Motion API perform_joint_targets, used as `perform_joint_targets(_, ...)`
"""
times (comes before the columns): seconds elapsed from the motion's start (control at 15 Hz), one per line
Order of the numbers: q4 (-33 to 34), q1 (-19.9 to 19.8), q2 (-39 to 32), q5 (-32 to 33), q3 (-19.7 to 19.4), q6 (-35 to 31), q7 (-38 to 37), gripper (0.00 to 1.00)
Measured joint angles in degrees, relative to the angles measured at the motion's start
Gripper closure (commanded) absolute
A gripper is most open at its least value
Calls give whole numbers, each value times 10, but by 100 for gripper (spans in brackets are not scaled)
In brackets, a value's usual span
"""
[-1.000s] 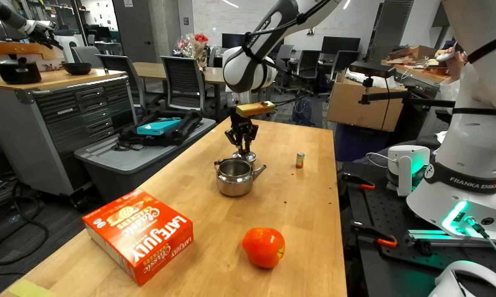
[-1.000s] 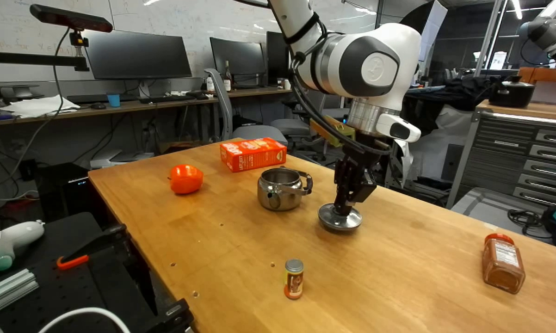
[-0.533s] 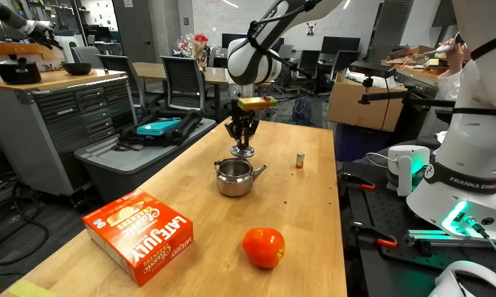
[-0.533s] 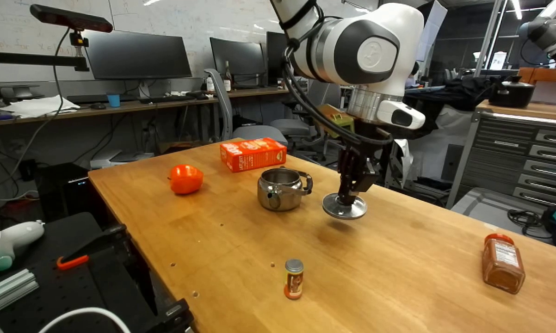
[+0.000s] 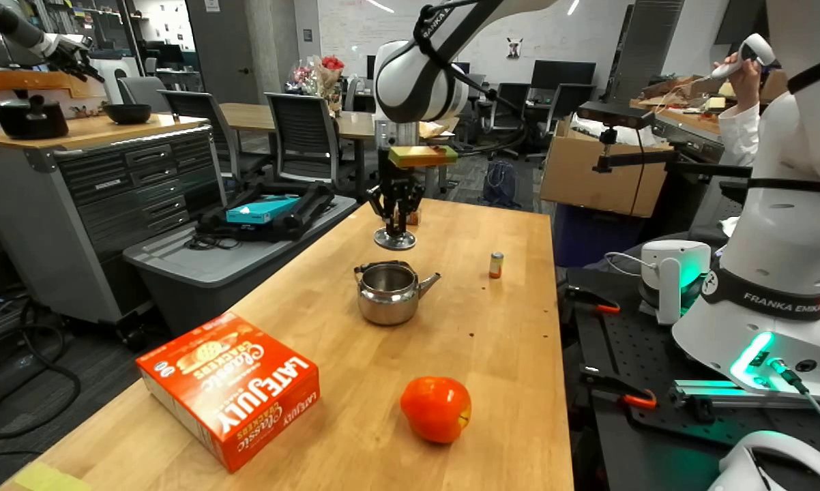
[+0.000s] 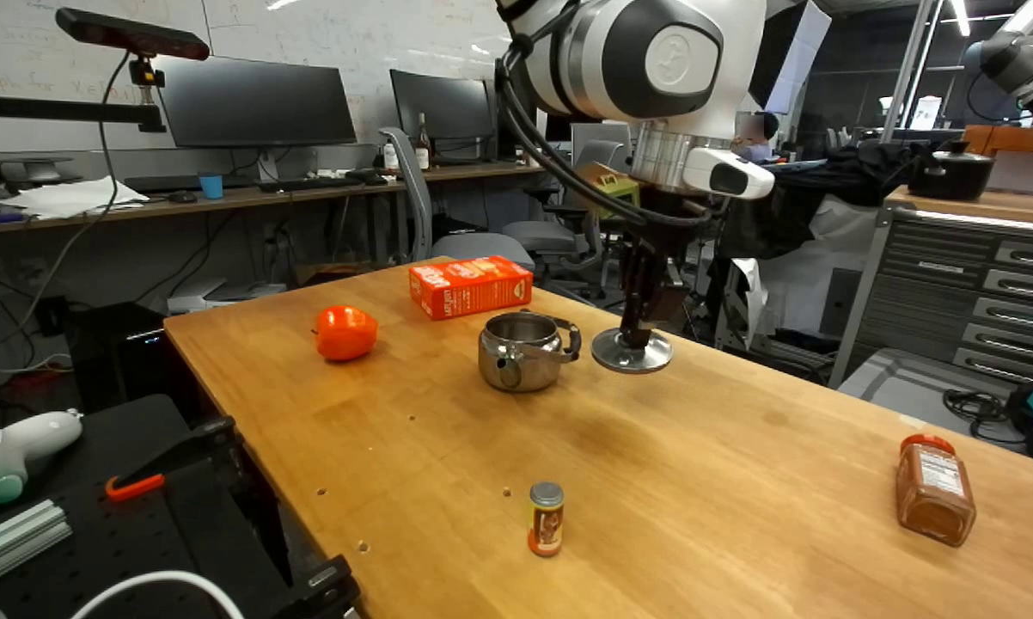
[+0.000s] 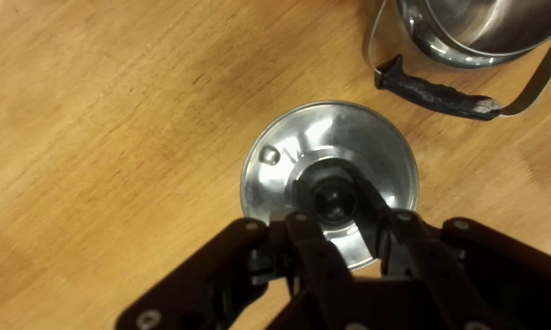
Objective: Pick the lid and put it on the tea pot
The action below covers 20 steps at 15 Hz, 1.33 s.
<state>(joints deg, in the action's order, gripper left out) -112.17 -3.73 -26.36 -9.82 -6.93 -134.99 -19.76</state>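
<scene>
The lid (image 5: 384,241) is a round, shiny silver disc with a black knob (image 7: 335,200). My gripper (image 7: 333,191) is shut on the knob, with one finger on each side, and the lid hangs about level above the table. The lid (image 6: 632,360) also shows in an exterior view, beside the handle side of the tea pot. The tea pot (image 5: 388,303) is a squat steel pot, upright with its mouth uncovered. In the wrist view the tea pot (image 7: 449,54) is at the top right, cut off by the edge, its black handle grip (image 7: 433,95) folded down towards the lid.
A red cracker box (image 5: 236,382) and a red-orange fruit (image 5: 437,409) stand on the table (image 5: 492,354). A small spice tin (image 6: 546,518) and a brown spice jar (image 6: 935,492) with a red cap are also on it.
My gripper has risen with the lid, which was close to the table a second ago and is now clearly above it. The tea pot has not moved.
</scene>
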Motion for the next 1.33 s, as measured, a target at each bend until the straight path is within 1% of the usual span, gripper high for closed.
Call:
perform_joint_targets(0.6, 0, 44, 21, 29, 1, 28, -53, 93)
perform_joint_targets(1.0, -5, 78, 22, 32, 13, 32, -61, 93)
perform_joint_targets(1.33, -25, 92, 23, 49, 17, 32, -62, 93)
